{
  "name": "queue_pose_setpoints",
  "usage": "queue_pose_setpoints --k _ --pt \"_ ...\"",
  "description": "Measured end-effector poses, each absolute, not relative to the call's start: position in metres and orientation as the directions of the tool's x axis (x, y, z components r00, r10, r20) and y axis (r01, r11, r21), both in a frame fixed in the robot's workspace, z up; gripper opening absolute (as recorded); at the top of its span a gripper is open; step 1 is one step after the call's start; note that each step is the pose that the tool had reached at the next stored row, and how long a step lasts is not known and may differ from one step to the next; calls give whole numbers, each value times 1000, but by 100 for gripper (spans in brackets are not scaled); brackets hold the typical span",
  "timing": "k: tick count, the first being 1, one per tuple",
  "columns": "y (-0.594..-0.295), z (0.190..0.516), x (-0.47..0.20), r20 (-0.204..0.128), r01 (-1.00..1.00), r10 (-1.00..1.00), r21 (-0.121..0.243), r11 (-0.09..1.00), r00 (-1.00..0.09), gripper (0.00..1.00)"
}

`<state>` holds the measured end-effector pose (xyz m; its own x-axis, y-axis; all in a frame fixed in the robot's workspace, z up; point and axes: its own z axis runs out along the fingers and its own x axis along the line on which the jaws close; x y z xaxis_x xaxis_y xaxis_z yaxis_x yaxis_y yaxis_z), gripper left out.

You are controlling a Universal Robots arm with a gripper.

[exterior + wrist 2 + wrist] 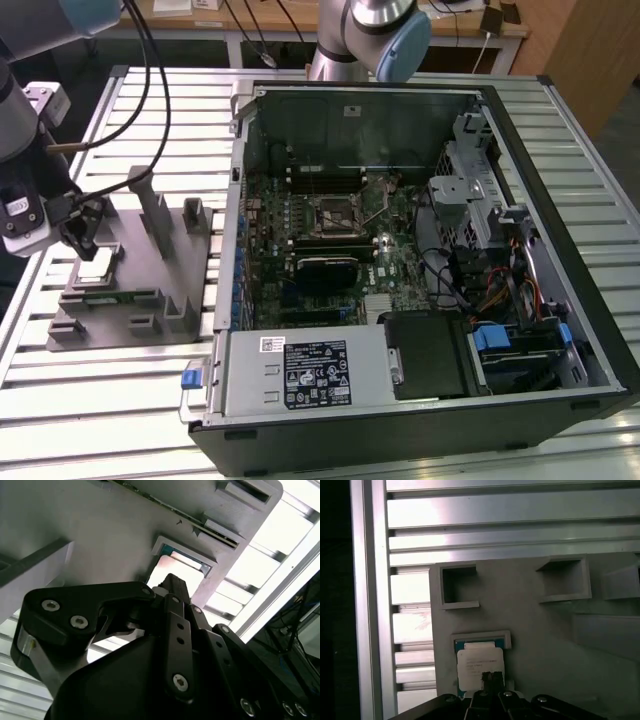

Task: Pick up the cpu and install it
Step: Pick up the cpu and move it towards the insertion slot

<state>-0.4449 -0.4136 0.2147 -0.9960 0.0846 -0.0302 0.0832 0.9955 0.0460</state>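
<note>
The cpu (pixel 95 263) is a small pale square chip lying flat in a framed pocket of the grey fixture (pixel 150 270) at the exterior view's left. In both wrist views the cpu (pixel 480 664) (pixel 175 572) sits in its pocket, partly hidden behind the fingertips. My gripper (pixel 84 243) hangs just above it, pointing down, with its dark fingers drawn together to a narrow tip (pixel 492 678) over the chip's edge. Nothing is held between them. The open motherboard socket (pixel 333 212) lies inside the computer case (pixel 570 150).
The fixture carries upright posts (pixel 158 215) and a green memory stick (pixel 110 296) beside the cpu pocket. A slatted aluminium table (pixel 110 400) lies beneath. The case's wall (pixel 240 190) rises between fixture and motherboard. A second arm (pixel 370 35) stands behind the case.
</note>
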Motion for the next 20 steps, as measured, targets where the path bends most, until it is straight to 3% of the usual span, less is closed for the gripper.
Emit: queue_pose_setpoints --k 20 --pt "-414 199 -449 -29 76 78 53 996 -997 11"
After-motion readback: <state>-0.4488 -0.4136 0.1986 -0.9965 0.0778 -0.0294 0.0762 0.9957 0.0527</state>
